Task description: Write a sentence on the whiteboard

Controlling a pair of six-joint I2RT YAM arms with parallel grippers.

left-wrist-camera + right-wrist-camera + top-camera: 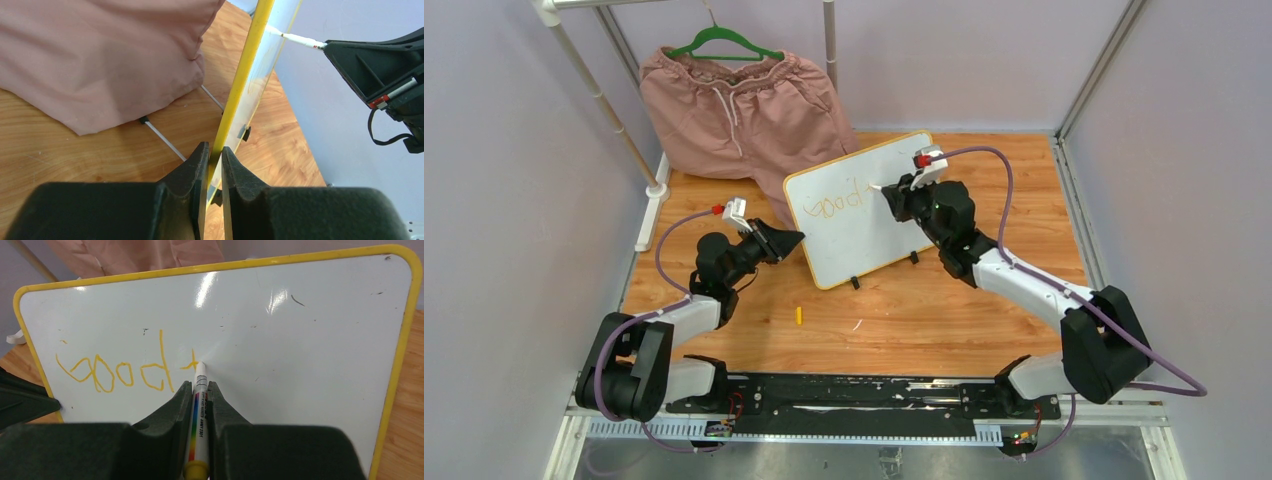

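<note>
My left gripper (215,152) pinches the whiteboard (869,240) by its yellow edge, mid-table. My right gripper (199,386) clamps the marker (198,420), its tip on the board right of the sentence (115,372), which reads "good". Pink shorts (744,115) crowd in behind, and a small yellow piece (799,315) lies in front.

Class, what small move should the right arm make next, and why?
Probably drag the marker tip on to finish the letter begun after "good": the tip rests on the whiteboard at that small cross stroke, and the left jaws clamp the board's edge.
</note>
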